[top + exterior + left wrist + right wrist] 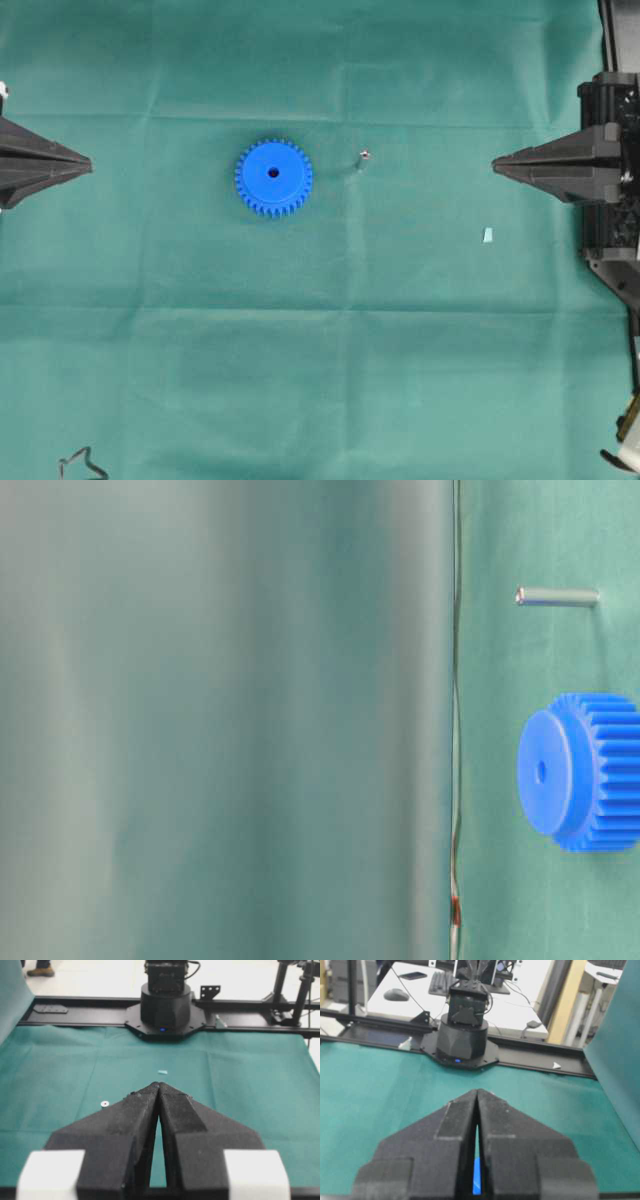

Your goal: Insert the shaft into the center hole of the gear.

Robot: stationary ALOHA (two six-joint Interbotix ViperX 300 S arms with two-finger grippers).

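Shaft (pixel 364 156) first: it stands upright on the green table (pixel 320 350), just right of the gear (pixel 273 177) in the overhead view, clear of it and untouched. Gear lies flat, bore facing up, roughly mid-table. Both pincers wait at the edges, well apart from the parts. The left pincer (pixel 88 163) has its fingers pressed together to a point, and the right pincer (pixel 496 163) matches it, tips meeting, nothing pinched.

Handling looks delicate. The shaft reads as a thin, stiff, light metal pin with a smooth, probably slippery skin, and balanced on end it should tip at the lightest nudge. The sensible hold is across its upper length, squarely, leaving the lower end free to enter the hole. The gear looks like rigid plastic, light enough to slide on the cloth, so bracing its toothed rim would likely help.

Views differ usefully. Overhead reduces the shaft to a bright dot with a short shadow. The table-level view, turned on its side, shows its full length as a slim rod beside the gear's raised hub and teeth. From the left wrist it is a pale dot ahead on the left; the gear hides behind the fingers. The right wrist shows only a blue sliver between its fingers.
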